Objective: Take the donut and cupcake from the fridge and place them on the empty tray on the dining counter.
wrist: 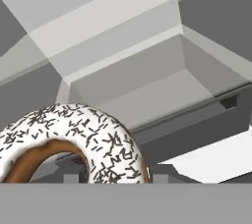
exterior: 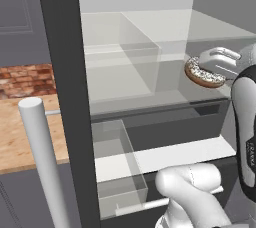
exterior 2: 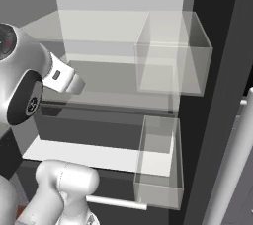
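The fridge point(exterior: 59, 52) stands open before me, its pale shelves in plain sight. My gripper point(exterior: 210, 67) is in front of the fridge at the right, level with the middle shelf, and is shut on the donut point(exterior: 203, 75). The donut is a brown ring with white icing and dark sprinkles, and it hangs tilted in the air in front of the fridge. In the hand view the donut point(wrist: 74, 134) sits large at the lower left, with the fridge's back wall and a shelf behind it. From the right base view the white hand point(exterior 2: 63, 78) hides the donut. The cupcake, the tray and the dining counter are out of view.
Clear door bins point(exterior: 117, 159) point(exterior 2: 168, 56) point(exterior 2: 159, 162) hang on the open doors on both sides. A white bar handle point(exterior: 42, 157) rises at the lower left, another point(exterior 2: 232, 169) at the right. A wood-topped counter point(exterior: 20, 132) and a brick wall point(exterior: 25, 79) lie left of the fridge.
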